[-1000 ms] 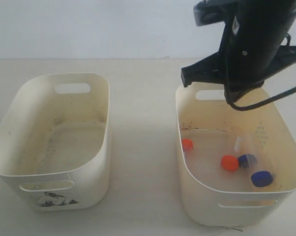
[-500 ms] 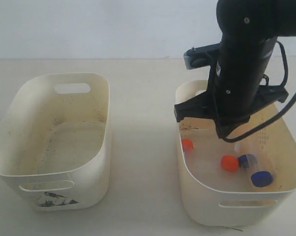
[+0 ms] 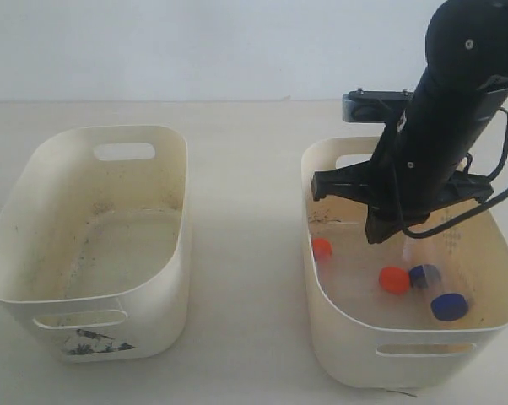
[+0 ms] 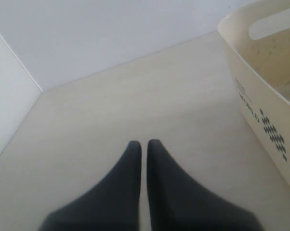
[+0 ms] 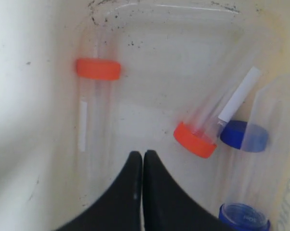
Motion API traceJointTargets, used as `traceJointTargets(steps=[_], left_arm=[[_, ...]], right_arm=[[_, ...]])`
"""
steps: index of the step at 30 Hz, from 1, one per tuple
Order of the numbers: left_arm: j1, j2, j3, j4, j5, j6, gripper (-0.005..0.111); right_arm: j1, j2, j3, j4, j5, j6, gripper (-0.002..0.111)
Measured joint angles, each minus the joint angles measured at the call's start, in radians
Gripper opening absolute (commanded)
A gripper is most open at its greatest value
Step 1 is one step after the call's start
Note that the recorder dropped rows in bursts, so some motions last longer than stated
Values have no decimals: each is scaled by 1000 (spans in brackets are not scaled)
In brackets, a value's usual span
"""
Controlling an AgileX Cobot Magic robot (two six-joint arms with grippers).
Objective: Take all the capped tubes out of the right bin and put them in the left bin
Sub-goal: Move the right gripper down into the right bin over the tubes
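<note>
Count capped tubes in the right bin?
4, all in the right bin: orange tube at its left wall; second orange tube beside a blue tube mid-floor; second blue tube near the front. Right arm hides some floor behind.

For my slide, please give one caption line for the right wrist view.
Shut right gripper inside the right bin, near four capped tubes, two with orange caps and two with blue.

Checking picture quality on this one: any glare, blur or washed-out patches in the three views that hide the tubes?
Exterior view: even, soft light and faint shadows; the clear bodies of the capped tubes almost vanish against the right bin, so only the caps read. Right wrist view: one wall of that bin is blown out white, and the right hand is soft-edged. Left wrist view: the left hand is blurred up close, with no glare.
</note>
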State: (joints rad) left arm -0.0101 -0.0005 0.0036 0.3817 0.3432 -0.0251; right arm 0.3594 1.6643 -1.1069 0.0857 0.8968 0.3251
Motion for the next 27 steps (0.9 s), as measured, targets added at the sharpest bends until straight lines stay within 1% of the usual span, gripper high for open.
traceJointTargets(steps=[5, 10, 16, 27], left_arm=[[0, 0, 0, 0, 0, 0, 4], [0, 0, 0, 0, 0, 0, 4], [0, 0, 0, 0, 0, 0, 4], [0, 0, 0, 0, 0, 0, 4]], right_arm=[[-2, 12, 1, 0, -12, -33, 0], [-4, 81, 1, 2, -12, -37, 0], [-4, 103, 1, 4, -37, -37, 0], [-4, 126, 1, -60, -22, -10, 0]])
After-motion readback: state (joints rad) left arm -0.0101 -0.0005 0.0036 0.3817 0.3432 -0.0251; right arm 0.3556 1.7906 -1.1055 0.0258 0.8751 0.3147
